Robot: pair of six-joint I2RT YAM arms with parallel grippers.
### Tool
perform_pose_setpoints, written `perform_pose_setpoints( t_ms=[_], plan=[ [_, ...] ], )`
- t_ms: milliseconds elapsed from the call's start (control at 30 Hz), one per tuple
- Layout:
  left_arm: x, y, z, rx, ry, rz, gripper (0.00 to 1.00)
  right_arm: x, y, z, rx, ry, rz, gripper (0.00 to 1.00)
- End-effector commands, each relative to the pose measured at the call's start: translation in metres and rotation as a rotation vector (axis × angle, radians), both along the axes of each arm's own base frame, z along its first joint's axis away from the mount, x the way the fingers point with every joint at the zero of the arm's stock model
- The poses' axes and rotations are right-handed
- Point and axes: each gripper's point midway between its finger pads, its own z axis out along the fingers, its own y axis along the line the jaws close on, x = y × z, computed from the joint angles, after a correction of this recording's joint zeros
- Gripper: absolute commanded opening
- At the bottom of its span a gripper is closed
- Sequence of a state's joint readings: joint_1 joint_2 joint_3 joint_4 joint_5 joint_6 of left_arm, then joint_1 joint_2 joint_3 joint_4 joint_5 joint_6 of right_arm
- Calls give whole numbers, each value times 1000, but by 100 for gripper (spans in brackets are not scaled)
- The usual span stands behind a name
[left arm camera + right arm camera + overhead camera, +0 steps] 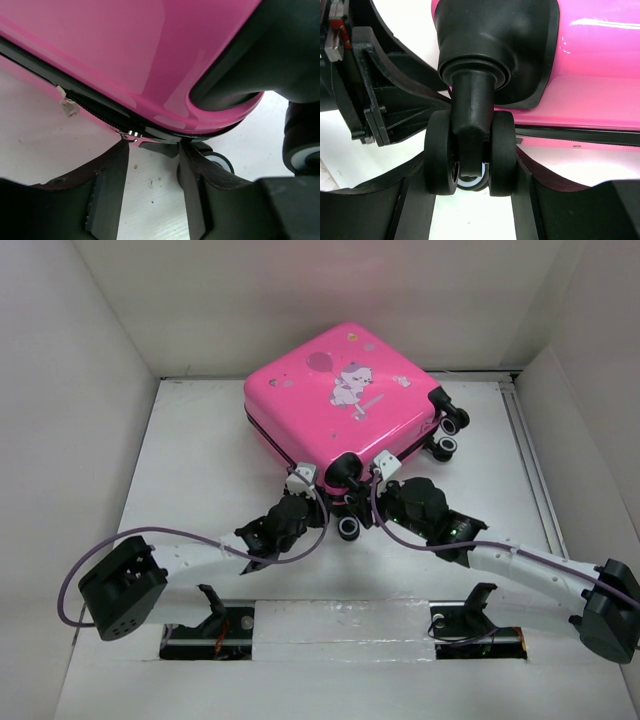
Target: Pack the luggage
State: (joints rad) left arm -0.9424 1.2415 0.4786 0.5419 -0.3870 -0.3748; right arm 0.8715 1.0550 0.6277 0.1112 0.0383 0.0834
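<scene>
Pink suitcase (330, 390), lid down, flat on table (190, 450). Step, probably: zipping shut. Left gripper (152, 147) parted, empty, at zipper slider (131, 134); right gripper (470, 172) clamped on near wheel (502, 150), bracing. Next: pinch slider, draw along seam.

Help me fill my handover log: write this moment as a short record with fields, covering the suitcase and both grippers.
luggage: closed, lying flat on the table, printed side up
left gripper: open, tips at the zipper slider, nothing held
right gripper: closed on a caster wheel at the near edge
</scene>
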Motion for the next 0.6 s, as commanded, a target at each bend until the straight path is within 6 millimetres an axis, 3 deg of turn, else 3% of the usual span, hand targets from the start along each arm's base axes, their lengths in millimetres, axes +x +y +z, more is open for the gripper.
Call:
perform_pose_setpoints(
  t_ms=[0,167,400,433,567],
  plan=[
    [24,9,18,6,-66,74,40,-18,24,40,101,-51,132,0],
    [34,17,13,86,-62,135,44,-20,25,35,96,-43,142,0],
    [28,32,3,107,-61,161,44,-20,24,39,102,-49,143,0],
    [33,30,9,108,-67,175,42,-20,21,37,101,-51,134,0],
    [36,38,-4,185,-32,219,35,-21,20,41,109,-58,134,0]
  ],
)
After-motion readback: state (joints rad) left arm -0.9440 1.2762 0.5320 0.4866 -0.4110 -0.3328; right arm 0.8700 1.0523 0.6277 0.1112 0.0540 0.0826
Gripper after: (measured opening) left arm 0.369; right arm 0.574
